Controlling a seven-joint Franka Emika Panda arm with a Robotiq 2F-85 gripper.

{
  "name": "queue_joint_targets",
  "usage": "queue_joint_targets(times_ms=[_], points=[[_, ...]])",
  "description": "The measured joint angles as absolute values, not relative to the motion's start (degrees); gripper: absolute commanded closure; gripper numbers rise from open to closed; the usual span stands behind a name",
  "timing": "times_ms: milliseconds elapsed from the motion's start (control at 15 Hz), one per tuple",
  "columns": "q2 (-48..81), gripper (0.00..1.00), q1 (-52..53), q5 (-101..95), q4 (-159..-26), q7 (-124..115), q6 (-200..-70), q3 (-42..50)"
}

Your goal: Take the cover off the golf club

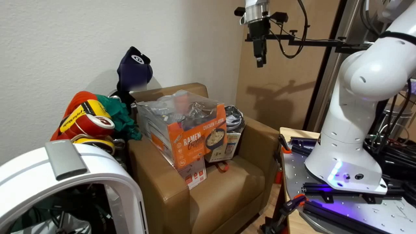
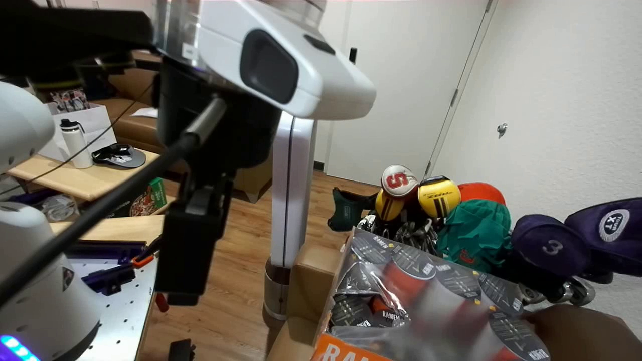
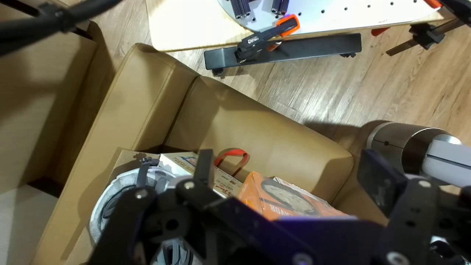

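The cover (image 1: 136, 70), a dark navy pouch with a pale oval mark, stands against the wall behind the armchair. It also shows at the right edge in an exterior view (image 2: 609, 230). Beside it is a rounded dark navy head with a pale 3 (image 2: 550, 244). The golf club's own head is not seen bare; it appears hidden under the cover. My gripper (image 1: 260, 63) points down, high above the chair's far side, well apart from the cover. In the wrist view my gripper (image 3: 289, 162) has its fingers wide apart with nothing between them. The cover is out of the wrist view.
A plastic-wrapped ramen box (image 1: 195, 139) sits on the brown armchair (image 1: 227, 191), with a white helmet-like item (image 3: 121, 187) beside it. Red, green and yellow plush covers (image 1: 94, 120) stand near the wall. A white tower (image 2: 293, 190) stands on the floor near the chair.
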State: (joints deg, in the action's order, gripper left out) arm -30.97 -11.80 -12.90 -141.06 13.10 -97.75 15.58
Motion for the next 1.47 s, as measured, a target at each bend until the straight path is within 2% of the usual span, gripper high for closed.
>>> queue_joint_targets(times_ms=[467, 1133, 1467], points=[[-27.2, 0.00, -9.8, -19.2, -132.5, 20.5, -97.8, 15.1], [-6.9, 0.00, -4.9, -21.3, -113.4, 40.6, -96.0, 13.2], [-5.6, 0.00, -5.0, -22.4, -112.0, 43.0, -96.8, 12.7]])
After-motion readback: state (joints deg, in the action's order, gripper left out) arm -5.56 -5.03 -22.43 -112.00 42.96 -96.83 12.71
